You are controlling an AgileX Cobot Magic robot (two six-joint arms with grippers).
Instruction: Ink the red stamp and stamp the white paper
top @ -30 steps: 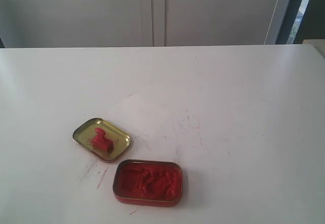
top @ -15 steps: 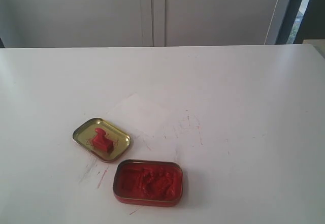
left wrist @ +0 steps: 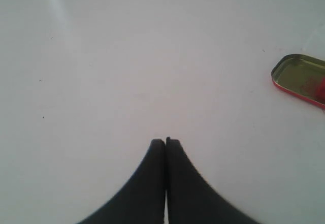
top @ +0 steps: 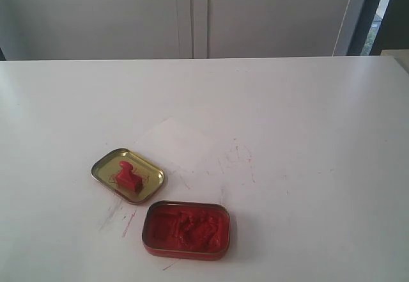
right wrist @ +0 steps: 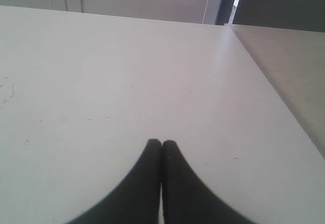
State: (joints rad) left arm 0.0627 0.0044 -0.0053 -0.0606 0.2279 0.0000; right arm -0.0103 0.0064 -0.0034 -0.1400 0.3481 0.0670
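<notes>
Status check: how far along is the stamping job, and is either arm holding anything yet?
Done: only setup; the ink tin lies open. In hand: nothing; the left gripper and right gripper are both shut and empty. Left: everything else. The red stamp sits in the gold lid, ungrasped; it needs inking, then pressing on the white paper, where I see no clear mark.

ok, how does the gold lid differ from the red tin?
The lid is gold inside; the tin is red. The lid carries the stamp, upright; the tin is full of lumpy red paste. The lid looks shallow, the tin deeper-walled. Both are rounded rectangles lying open side up on the table.
</notes>
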